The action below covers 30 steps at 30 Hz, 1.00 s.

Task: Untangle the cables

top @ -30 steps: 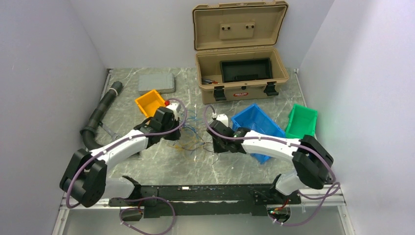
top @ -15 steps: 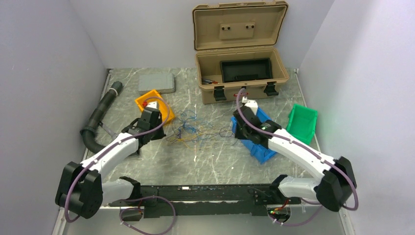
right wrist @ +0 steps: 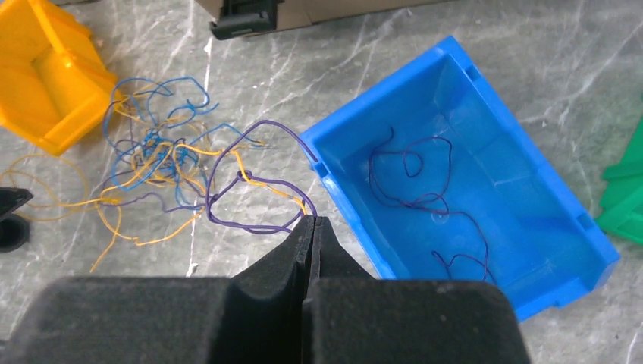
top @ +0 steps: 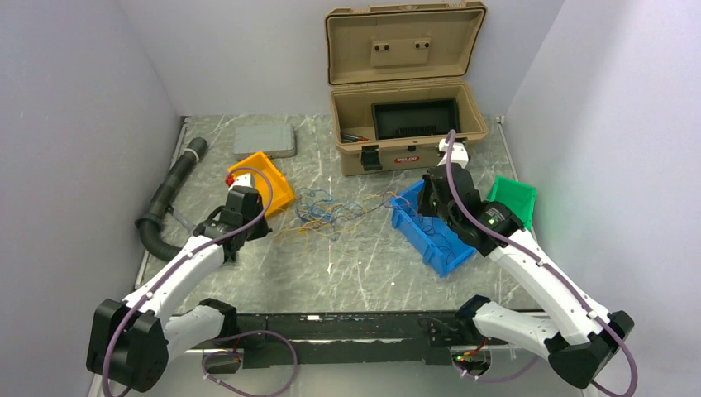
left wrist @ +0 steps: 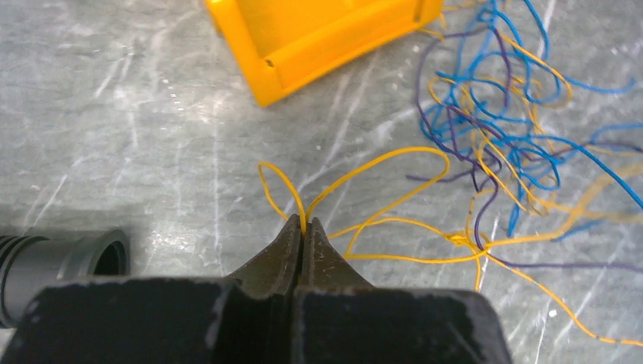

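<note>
Wide grey table (top: 347,273) here, open tan case (top: 405,91) at the back, behind the blue bin (right wrist: 523,189). Orange bin (top: 277,194) sits well left of the blue bin, and the cables (top: 326,211) lie in a loose tangle between the two, on the table. A few purple ones (right wrist: 413,201) are already inside the blue bin. Right jaws, closed, pinching a purple cable (right wrist: 214,176) just beside the blue bin's left wall. Left jaws, on the tangle's far side from the blue bin, clamped on a yellow loop (left wrist: 379,161).
</note>
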{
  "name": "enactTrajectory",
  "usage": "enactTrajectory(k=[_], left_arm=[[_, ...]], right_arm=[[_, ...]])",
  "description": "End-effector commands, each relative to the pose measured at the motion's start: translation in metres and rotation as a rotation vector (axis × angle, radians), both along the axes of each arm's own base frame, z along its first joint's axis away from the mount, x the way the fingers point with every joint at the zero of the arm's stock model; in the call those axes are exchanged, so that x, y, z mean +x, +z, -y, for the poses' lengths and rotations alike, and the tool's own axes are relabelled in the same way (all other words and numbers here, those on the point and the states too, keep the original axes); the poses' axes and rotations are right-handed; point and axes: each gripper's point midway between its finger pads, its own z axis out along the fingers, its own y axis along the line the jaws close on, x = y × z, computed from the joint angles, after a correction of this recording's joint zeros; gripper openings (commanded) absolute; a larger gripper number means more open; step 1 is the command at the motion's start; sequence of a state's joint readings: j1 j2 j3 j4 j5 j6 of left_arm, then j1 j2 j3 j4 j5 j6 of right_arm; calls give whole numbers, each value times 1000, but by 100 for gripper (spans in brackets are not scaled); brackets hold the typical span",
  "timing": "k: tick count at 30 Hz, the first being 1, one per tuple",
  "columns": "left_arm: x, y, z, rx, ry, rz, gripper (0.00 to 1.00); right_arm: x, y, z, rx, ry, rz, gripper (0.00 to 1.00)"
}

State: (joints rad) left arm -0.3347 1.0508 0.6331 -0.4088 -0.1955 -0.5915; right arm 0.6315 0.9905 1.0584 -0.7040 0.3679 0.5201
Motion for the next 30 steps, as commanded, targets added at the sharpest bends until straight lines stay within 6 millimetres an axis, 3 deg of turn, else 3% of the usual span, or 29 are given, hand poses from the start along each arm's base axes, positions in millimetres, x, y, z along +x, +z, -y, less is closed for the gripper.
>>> enactTrajectory(k=[1, 2, 4, 6, 8, 16, 19, 23, 30], left_arm=[[9, 37, 42, -50, -230, 124, 4], [6, 45, 59, -65, -291, 151, 10], [6, 62, 83, -92, -383, 209, 34], [7, 73, 96, -105, -423, 242, 57], [8, 82, 105, -127, -460, 275, 70], [3, 125, 158, -282, -739, 386, 76], [1, 138, 183, -379, -848, 426, 72], [1, 140, 207, -492, -925, 394, 62], [7, 138, 239, -572, -968, 356, 64]], right_arm=[[-1, 48, -11, 42, 114, 116, 0], [-3, 57, -20, 71, 160, 138, 0], [-9, 73, -40, 127, 281, 167, 0], [-12, 84, -52, 148, 353, 184, 0], [-16, 87, -61, 146, 420, 180, 0], [-27, 79, -73, 149, 532, 162, 0], [-32, 81, -78, 168, 571, 169, 0], [-34, 80, -78, 169, 574, 166, 0], [-35, 76, -78, 170, 578, 158, 0]])
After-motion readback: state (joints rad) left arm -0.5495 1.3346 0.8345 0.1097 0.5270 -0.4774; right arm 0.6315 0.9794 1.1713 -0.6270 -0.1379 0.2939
